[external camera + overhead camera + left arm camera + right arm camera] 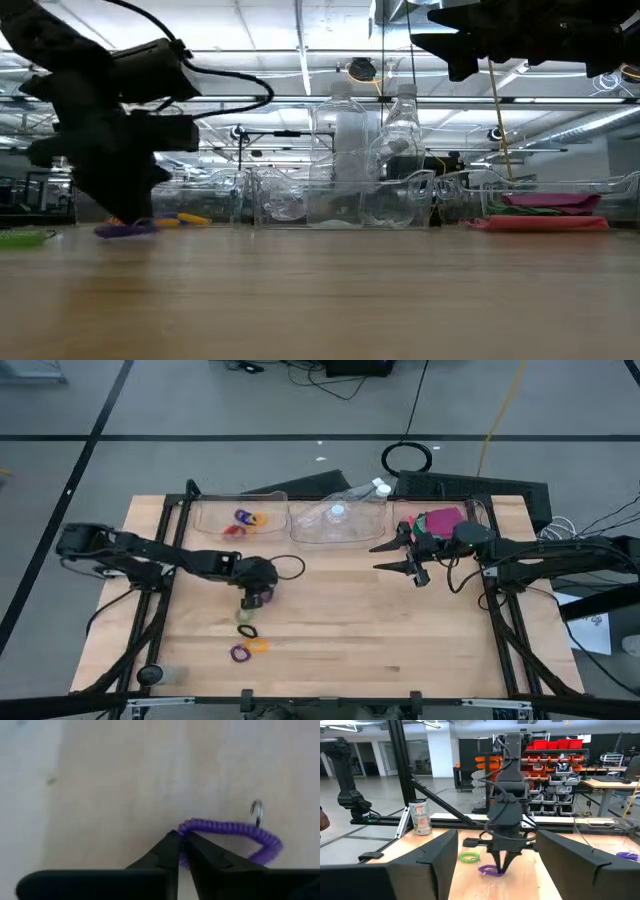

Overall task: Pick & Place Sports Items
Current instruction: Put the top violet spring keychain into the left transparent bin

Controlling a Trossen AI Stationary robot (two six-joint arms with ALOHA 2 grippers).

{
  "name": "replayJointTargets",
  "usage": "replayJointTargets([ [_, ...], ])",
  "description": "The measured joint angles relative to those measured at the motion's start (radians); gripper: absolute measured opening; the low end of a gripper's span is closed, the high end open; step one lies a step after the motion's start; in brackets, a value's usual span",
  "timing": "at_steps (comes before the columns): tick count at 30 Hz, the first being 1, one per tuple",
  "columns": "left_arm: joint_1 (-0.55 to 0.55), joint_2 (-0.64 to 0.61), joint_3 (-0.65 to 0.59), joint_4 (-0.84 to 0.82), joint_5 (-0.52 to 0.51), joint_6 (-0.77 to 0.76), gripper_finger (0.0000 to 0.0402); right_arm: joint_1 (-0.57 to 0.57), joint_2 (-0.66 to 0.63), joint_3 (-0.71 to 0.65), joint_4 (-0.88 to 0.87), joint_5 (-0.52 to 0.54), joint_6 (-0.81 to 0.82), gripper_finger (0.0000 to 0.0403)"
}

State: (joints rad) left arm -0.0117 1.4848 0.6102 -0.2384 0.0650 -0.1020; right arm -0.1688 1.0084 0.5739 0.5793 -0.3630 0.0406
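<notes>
The left gripper is down on the wooden table, its fingers pinched shut on a purple coil ring that carries a small metal loop. Just beside it lie four more rings: one green, one black, one orange, one purple. The right gripper hangs above the table near the right-hand clear tray, fingers spread apart and holding nothing. Three clear trays stand along the far edge: the left tray holds a few rings, the middle one two clear bottles, the right one flat pink and green pieces. A drink can stands at the table's corner, with shelves of red bins in the room beyond.
</notes>
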Motion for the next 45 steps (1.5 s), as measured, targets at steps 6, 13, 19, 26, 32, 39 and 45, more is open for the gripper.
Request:
replayJointTargets([
  [6,0.029,-0.128,0.0,0.017,0.008,-0.012,0.0007,0.0,0.0,0.0,0.0,0.0,0.0,0.0196],
  [13,0.07,-0.326,0.0,0.072,-0.019,-0.003,0.0016,0.0,0.0,0.0,0.0,0.0,0.0,0.0196],
  [19,0.11,-0.5,0.001,0.082,-0.201,-0.026,0.0011,0.0,0.0,0.0,0.0,0.0,0.0,0.0196],
  [26,0.204,-0.659,0.001,0.082,-0.486,-0.138,0.0011,0.0,0.0,0.0,0.0,0.0,0.0,0.0196],
  [32,0.317,-0.707,0.002,0.081,-0.564,-0.114,0.0008,0.0,0.0,0.0,0.0,0.0,0.0,0.0196],
  [39,0.476,-0.675,0.002,0.038,-0.59,-0.11,0.0014,0.0,0.0,0.0,0.0,0.0,0.0,0.0196],
  [45,0.599,-0.599,0.002,-0.008,-0.589,-0.141,0.0016,0.0,0.0,0.0,0.0,0.0,0.0,0.0196],
])
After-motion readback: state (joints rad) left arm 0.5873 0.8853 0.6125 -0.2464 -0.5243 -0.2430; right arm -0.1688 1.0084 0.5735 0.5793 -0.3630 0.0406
